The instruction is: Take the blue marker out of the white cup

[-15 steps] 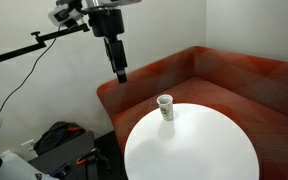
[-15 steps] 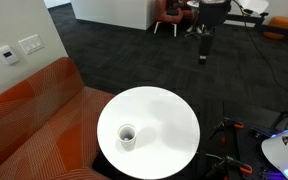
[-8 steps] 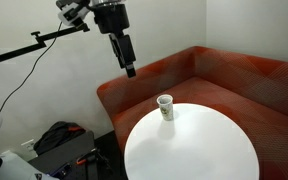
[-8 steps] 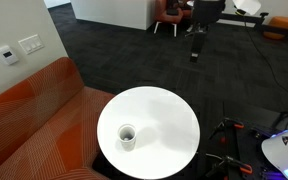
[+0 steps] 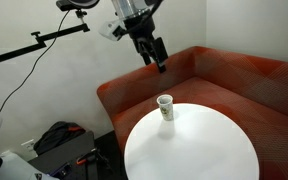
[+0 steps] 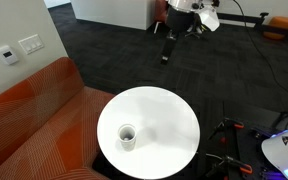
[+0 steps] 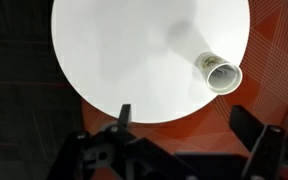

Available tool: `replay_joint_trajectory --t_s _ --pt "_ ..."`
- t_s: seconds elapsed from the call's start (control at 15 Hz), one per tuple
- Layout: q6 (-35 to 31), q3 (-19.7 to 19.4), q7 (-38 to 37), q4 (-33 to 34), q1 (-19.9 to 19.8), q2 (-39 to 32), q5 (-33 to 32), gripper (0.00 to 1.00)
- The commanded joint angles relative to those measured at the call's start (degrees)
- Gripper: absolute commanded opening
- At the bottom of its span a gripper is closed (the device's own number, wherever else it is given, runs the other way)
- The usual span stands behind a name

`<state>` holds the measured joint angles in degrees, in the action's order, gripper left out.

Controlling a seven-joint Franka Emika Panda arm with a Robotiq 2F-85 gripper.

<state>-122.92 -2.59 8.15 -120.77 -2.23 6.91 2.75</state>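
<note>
The white cup (image 5: 165, 106) stands upright near the sofa-side edge of the round white table (image 5: 194, 150). It also shows in an exterior view (image 6: 128, 136) and in the wrist view (image 7: 221, 73). The blue marker does not show clearly; the cup's inside looks light grey and white. My gripper (image 5: 160, 58) hangs high in the air, well above and off to the side of the table, also seen in an exterior view (image 6: 167, 55). In the wrist view the gripper (image 7: 188, 122) is open and empty, its fingers (image 7: 124, 115) wide apart, with the cup up and to the right.
An orange-red curved sofa (image 5: 224, 75) wraps round the far side of the table (image 6: 174, 110). A camera boom (image 5: 34, 42) stands to one side. A black bag and gear (image 5: 59, 140) lie on the black table by my base. Dark carpet (image 6: 104, 50) surrounds the table.
The gripper has swung sideways towards the sofa and table and has tilted. The cup and table have not moved.
</note>
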Motion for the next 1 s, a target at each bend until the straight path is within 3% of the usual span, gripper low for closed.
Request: replay_joint_trajectory --t_s 0.0,0.4,0.73,0.8,0.93 --pt "-4.3 -1.7 10.5 3.0 0.5 -4.6 9.0 1.00" --pt "-3.7 -1.9 34.5 5.8 -0.8 -8.7 25.5 1.00" --pt "3.5 -1.7 53.2 9.1 -2.8 -11.7 38.1 1.00" --pt "-0.7 -1.3 47.8 6.0 -2.0 -9.8 34.6 1.00" --pt "-0.2 -1.3 48.9 6.2 -2.3 -10.3 35.1 1.00"
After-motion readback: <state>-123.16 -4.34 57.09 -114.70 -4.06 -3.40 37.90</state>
